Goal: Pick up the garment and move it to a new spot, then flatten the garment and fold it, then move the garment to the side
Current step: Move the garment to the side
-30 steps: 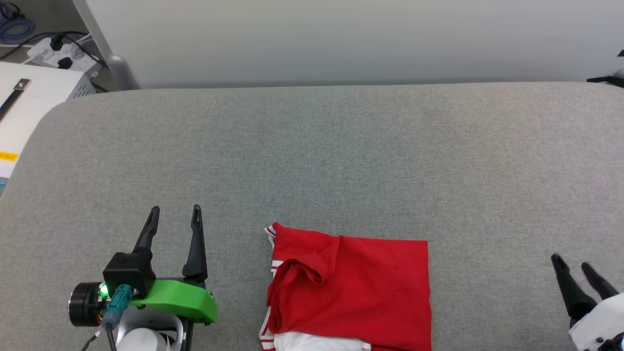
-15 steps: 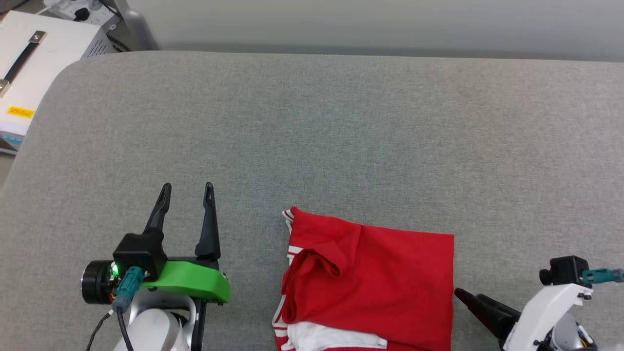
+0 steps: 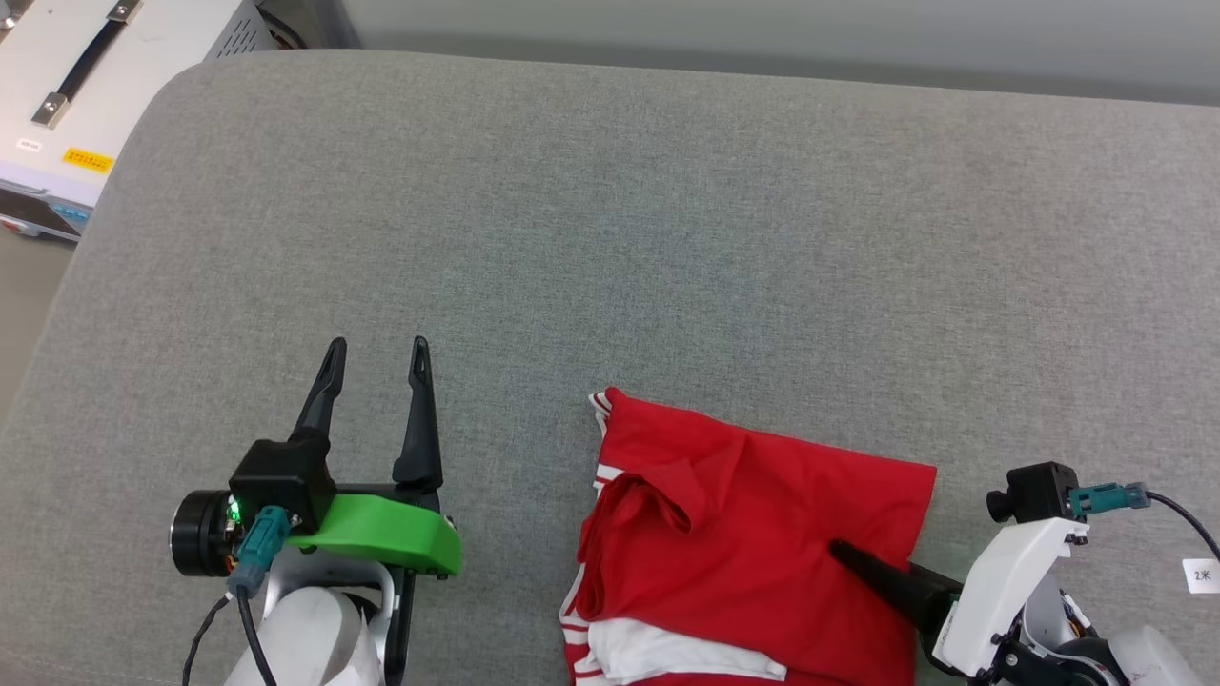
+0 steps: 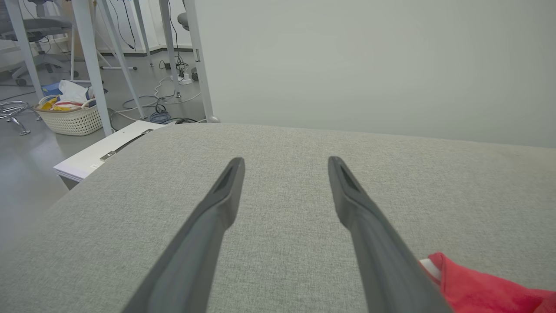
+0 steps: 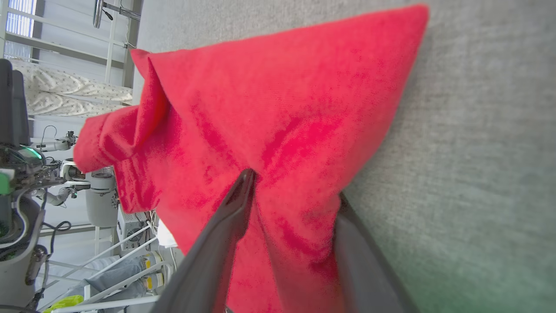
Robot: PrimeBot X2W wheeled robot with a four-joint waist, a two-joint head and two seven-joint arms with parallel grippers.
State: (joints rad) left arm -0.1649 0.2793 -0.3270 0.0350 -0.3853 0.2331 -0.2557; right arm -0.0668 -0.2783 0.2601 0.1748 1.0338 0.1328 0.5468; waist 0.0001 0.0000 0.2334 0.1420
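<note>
The garment (image 3: pixel 743 534), red and folded into a rough rectangle with white sleeve and striped trim at its near-left edge, lies on the grey padded surface (image 3: pixel 667 238). My right gripper (image 3: pixel 843 553) reaches in from the right at its right edge. In the right wrist view one finger (image 5: pixel 236 204) lies on top of the garment (image 5: pixel 282 108), and the other finger's tip is hidden under the cloth. The jaws stand apart around that edge. My left gripper (image 3: pixel 376 345) hovers open and empty to the left of the garment, whose corner (image 4: pixel 478 287) shows beside its fingers (image 4: pixel 217 208).
A white box with a black handle (image 3: pixel 57 95) stands past the surface's far-left corner. A pale wall panel (image 4: pixel 369 65) runs along the far edge. A basket (image 4: pixel 69 117), cables and table legs are on the floor to the left.
The camera has tilted down and shifted. My right gripper has swung in from the lower right and slid onto the garment's right edge, its jaws narrowing slightly. The left gripper has held still.
</note>
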